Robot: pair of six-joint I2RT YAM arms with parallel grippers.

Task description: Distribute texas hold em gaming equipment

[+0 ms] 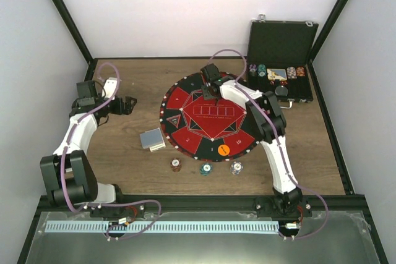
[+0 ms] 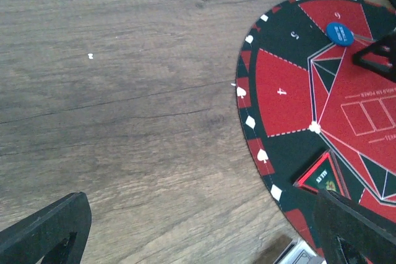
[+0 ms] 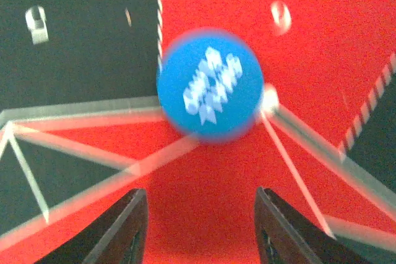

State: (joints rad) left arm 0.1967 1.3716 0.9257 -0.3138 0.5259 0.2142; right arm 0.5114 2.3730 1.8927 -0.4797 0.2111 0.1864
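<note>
Blue button [image 3: 210, 85], judged light, stiff and slick, lies flat on mat [image 3: 346, 41]; my right gripper [image 3: 199, 193], half-open and empty, should pinch its rim.

The mat [image 1: 185, 100] lies mid-table. On it sit the marker [image 1: 172, 120] at its left, the near button [image 1: 223, 150] at its front edge and the far button [image 2: 340, 33] towards its back. The deck of cards [image 1: 152, 139] lies just left of the mat. Three chips [image 1: 205, 169] lie in a row before the mat. The case [image 1: 281, 41] stands in the far right corner, with further chips [image 1: 261, 70] inside.
</note>
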